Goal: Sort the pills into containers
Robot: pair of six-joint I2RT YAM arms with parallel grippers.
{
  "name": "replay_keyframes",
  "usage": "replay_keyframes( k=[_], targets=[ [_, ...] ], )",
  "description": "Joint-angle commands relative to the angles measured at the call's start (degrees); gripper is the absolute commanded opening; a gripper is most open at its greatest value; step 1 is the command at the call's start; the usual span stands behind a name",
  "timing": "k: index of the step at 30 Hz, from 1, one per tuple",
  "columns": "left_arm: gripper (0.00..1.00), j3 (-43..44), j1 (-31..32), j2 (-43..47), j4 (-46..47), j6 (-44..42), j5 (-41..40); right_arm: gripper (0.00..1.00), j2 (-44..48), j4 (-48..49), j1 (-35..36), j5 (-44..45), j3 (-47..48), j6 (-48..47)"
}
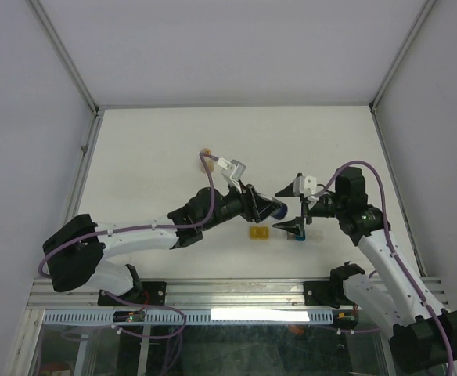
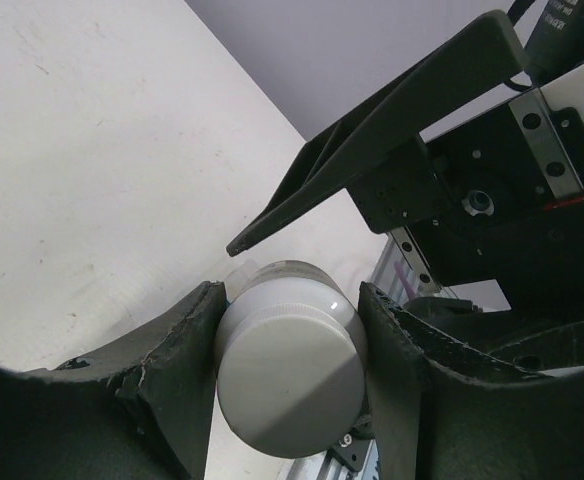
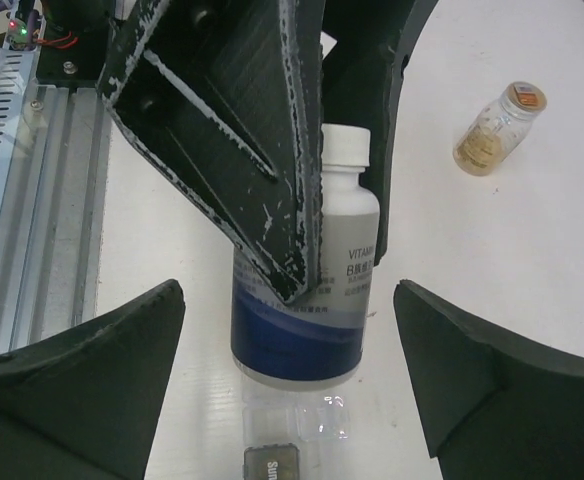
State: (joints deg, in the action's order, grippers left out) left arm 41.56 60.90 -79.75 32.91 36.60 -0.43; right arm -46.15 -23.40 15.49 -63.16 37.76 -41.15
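Observation:
My left gripper is shut on a white vitamin bottle with a blue band, gripped around its body and held sideways above the table. My right gripper stands open, one finger on each side of the bottle's base, without touching it. The containers lie below: a yellow box, a blue-teal box and a clear box. No loose pills show.
A small amber bottle with tan contents lies on the table beyond the left gripper. A dark lid sits by the clear box. The metal rail runs along the table's near edge.

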Motion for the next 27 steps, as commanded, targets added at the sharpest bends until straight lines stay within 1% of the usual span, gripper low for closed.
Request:
replay_keyframes(
  k=[1, 8, 19, 21, 23, 24, 25, 27],
  targets=[
    [0.00, 3.0, 1.4, -0.8, 3.8, 2.3, -5.8, 0.88, -0.5, 4.9, 0.9, 1.3, 0.0, 1.9],
    [0.00, 3.4, 2.1, -1.7, 5.7, 3.5, -6.6, 0.81, -1.3, 7.3, 1.5, 2.6, -0.5, 4.0],
    [0.00, 3.9, 2.6, -1.7, 6.7, 4.3, -6.6, 0.71, -2.7, 7.8, 2.9, 3.8, -0.4, 4.7],
    [0.00, 4.2, 2.6, -3.2, 6.8, 4.3, -6.6, 0.66, -2.7, 7.8, 3.1, 3.8, -0.3, 4.6],
    [0.00, 4.4, 2.7, -3.5, 6.7, 4.4, -6.6, 0.59, -2.7, 7.5, 3.2, 4.0, -0.2, 4.3],
    [0.03, 4.3, 2.7, -3.5, 6.7, 4.4, -6.6, 0.53, -2.8, 7.2, 3.3, 3.9, -0.1, 4.1],
    [0.07, 4.3, 2.7, -3.5, 6.7, 4.4, -6.7, 0.48, -2.7, 6.9, 3.3, 3.7, 0.2, 3.9],
    [0.19, 4.0, 2.7, -3.4, 6.7, 4.7, -6.9, 0.34, -2.5, 6.4, 3.3, 3.0, 0.5, 3.5]
  ],
)
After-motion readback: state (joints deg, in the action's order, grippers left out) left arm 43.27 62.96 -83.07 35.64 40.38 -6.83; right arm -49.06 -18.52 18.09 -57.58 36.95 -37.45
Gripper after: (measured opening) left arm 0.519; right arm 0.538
